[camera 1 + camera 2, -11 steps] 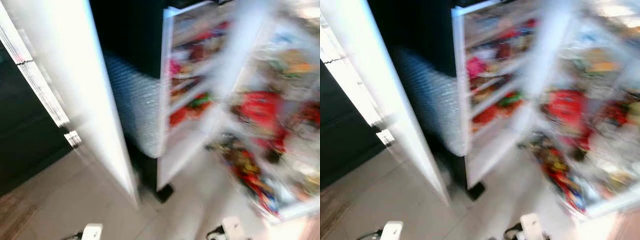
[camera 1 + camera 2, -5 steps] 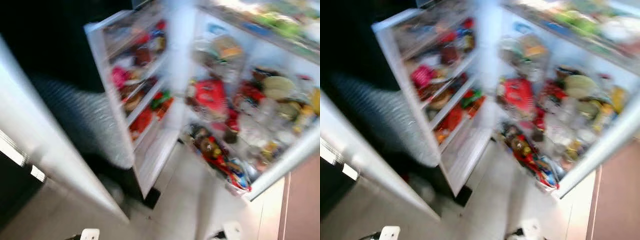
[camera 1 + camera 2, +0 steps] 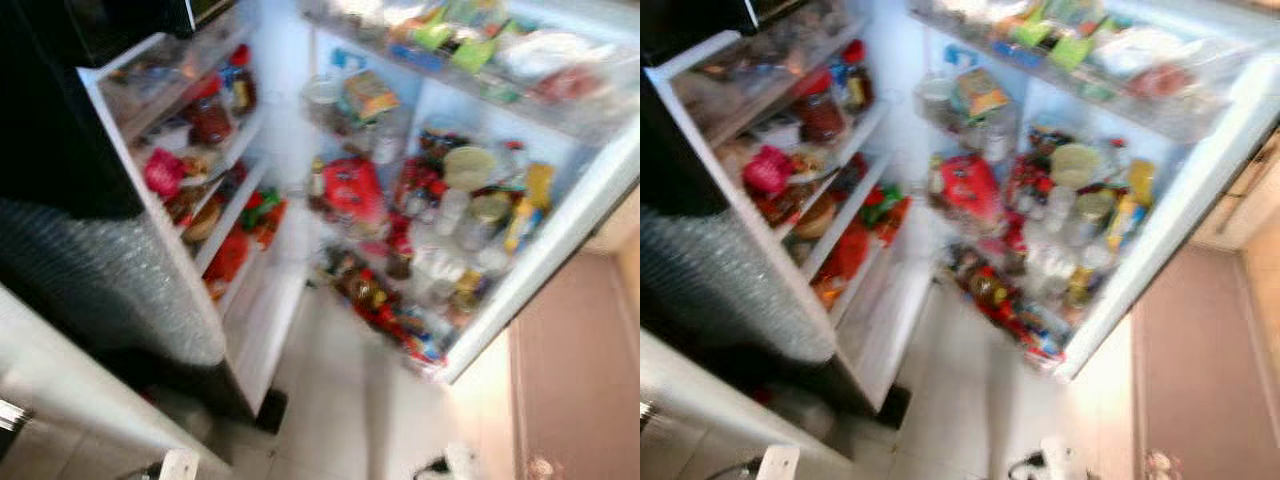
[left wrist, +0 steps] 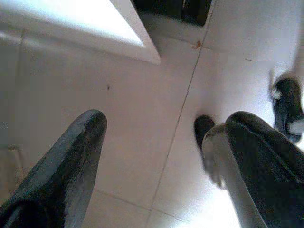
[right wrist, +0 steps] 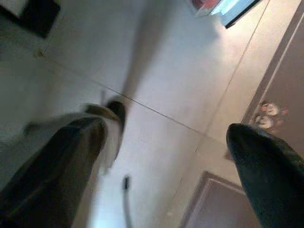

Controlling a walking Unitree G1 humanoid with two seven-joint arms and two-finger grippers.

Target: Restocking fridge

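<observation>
Tiled floor [image 3: 350, 400] before crammed open fridge [image 3: 420, 190]

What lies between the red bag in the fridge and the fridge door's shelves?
In the left eye view, the fridge's white wall and a strip of pale floor lie between the red bag and the door shelves.

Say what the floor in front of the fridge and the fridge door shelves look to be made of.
Floor: pale glazed tile, apparently, judging by the thin straight grout lines and soft sheen. Door shelves: white moulded plastic, probably; smooth, uniform white rails holding jars and packets, though blur leaves the finish uncertain.
</observation>
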